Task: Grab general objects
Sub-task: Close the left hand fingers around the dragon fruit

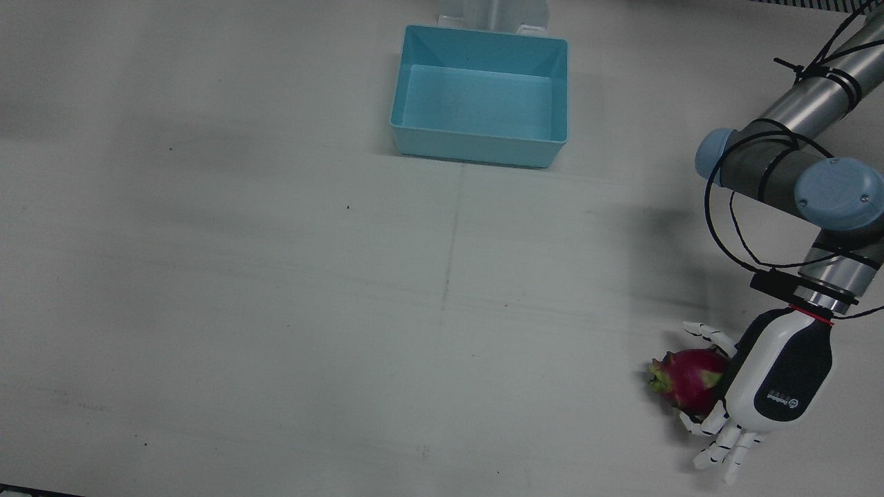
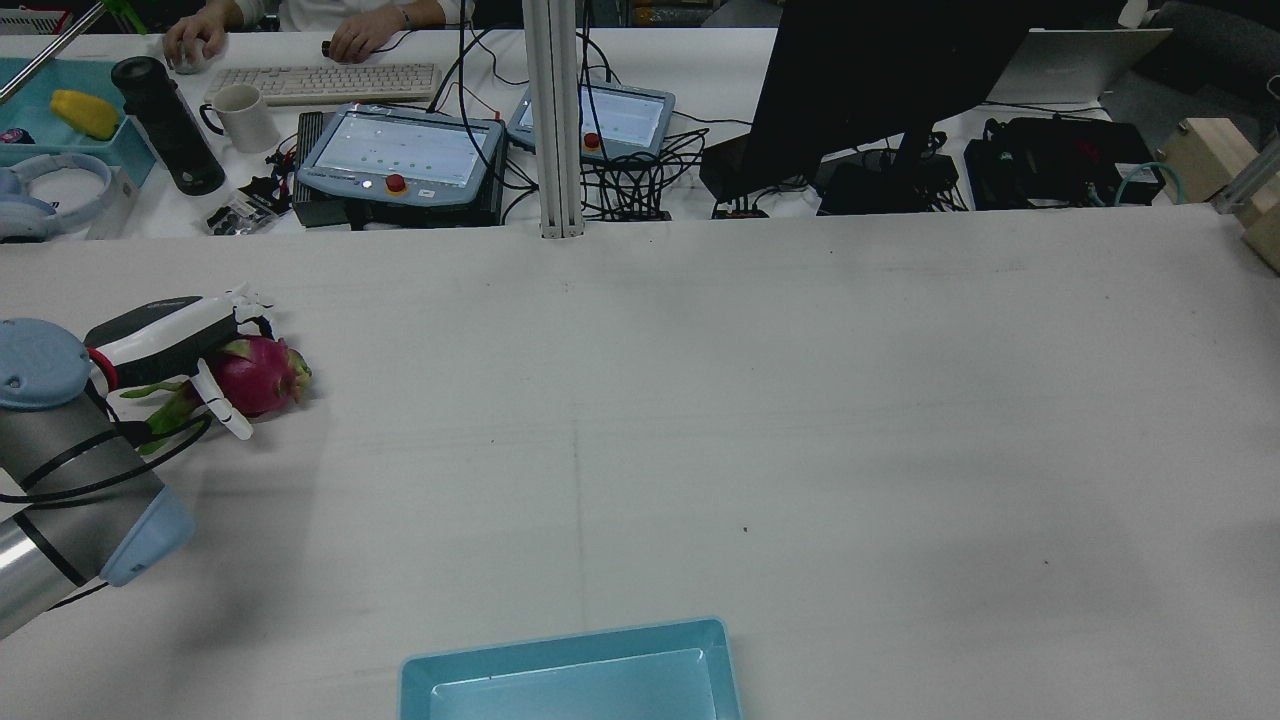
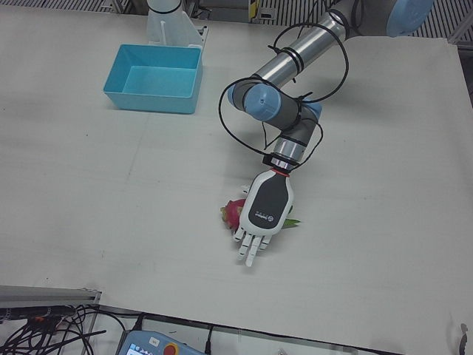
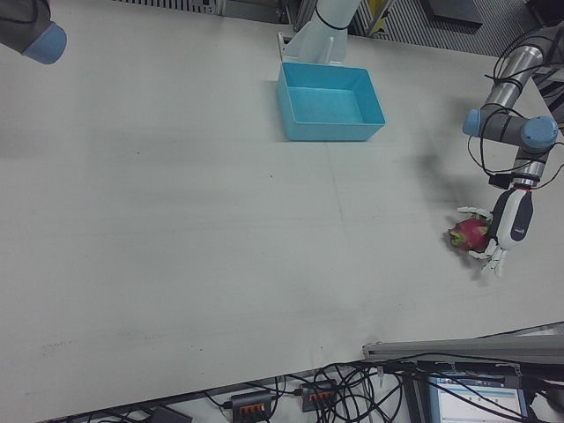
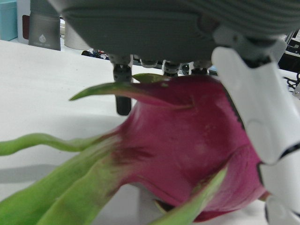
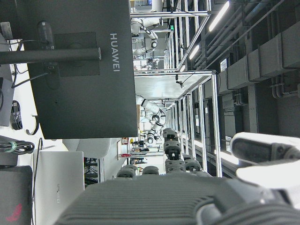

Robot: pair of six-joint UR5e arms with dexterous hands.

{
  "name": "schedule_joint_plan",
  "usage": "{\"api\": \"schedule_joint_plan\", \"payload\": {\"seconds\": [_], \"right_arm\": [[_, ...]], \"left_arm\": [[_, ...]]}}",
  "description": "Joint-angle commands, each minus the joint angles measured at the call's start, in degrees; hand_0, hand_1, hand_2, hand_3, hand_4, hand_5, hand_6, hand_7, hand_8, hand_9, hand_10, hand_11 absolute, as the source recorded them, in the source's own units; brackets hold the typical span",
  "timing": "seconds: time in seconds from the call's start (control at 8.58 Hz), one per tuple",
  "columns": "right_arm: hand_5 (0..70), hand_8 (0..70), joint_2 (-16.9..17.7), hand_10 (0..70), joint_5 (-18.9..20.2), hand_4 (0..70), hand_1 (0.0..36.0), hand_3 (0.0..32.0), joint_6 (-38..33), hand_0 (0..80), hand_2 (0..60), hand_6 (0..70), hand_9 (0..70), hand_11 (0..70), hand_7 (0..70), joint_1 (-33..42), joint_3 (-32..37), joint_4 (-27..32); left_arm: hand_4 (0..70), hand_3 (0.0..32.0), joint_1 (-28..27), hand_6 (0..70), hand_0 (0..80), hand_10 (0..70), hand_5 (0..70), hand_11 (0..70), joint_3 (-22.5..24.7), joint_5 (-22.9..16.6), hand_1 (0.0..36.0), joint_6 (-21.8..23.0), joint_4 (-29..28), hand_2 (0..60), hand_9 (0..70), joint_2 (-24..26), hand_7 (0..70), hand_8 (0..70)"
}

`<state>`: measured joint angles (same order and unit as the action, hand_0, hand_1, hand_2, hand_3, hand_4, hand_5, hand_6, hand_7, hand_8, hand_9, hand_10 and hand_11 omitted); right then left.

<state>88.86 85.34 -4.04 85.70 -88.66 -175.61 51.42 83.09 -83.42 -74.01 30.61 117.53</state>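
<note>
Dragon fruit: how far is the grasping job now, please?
Done: the left hand has reached the dragon fruit and sits over it. In hand: its fingers look only partly curled round the fruit, which appears to rest on the white table; a firm grip cannot be confirmed. Left: closing, lifting, and perhaps moving it to the empty blue bin.

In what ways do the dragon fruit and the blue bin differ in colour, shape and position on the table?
The dragon fruit is magenta with green leafy tips; the blue bin is plain light blue. The fruit is rounded and lies on its side; the bin is rectangular, open on top and empty. The left hand is over the fruit, fingers spread around it; a white stand is right behind the bin. Both rest on the white table.
</note>
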Motion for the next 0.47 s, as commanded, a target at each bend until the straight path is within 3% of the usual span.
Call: {"api": "schedule_joint_plan", "payload": {"seconds": [0.0,0.12,0.23,0.35], "right_arm": [[0.0,0.0,0.0,0.0,0.0,0.0,0.0,0.0,0.0,0.0,0.0,0.0,0.0,0.0,0.0,0.0,0.0,0.0],[0.0,0.0,0.0,0.0,0.0,0.0,0.0,0.0,0.0,0.0,0.0,0.0,0.0,0.0,0.0,0.0,0.1,0.0],[0.0,0.0,0.0,0.0,0.0,0.0,0.0,0.0,0.0,0.0,0.0,0.0,0.0,0.0,0.0,0.0,0.0,0.0],[0.0,0.0,0.0,0.0,0.0,0.0,0.0,0.0,0.0,0.0,0.0,0.0,0.0,0.0,0.0,0.0,0.0,0.0]], "left_arm": [[9.8,0.0,-0.1,29.4,61.6,29.9,70.0,45.5,-1.2,0.0,26.3,-0.2,0.2,22.3,17.5,1.3,29.7,15.6],[12.5,0.0,-0.1,42.2,60.2,38.8,70.0,56.7,-2.0,0.0,24.0,-0.3,0.4,24.5,27.6,2.0,36.3,25.0],[22.8,0.0,-0.2,65.5,55.3,53.7,70.0,70.0,-2.1,0.6,13.9,-0.3,0.7,16.1,46.0,2.1,46.8,42.7],[28.8,0.0,-0.2,70.0,52.3,64.5,70.0,70.0,-2.0,1.8,8.6,-0.3,0.9,15.7,58.2,2.0,54.1,53.3]]}}
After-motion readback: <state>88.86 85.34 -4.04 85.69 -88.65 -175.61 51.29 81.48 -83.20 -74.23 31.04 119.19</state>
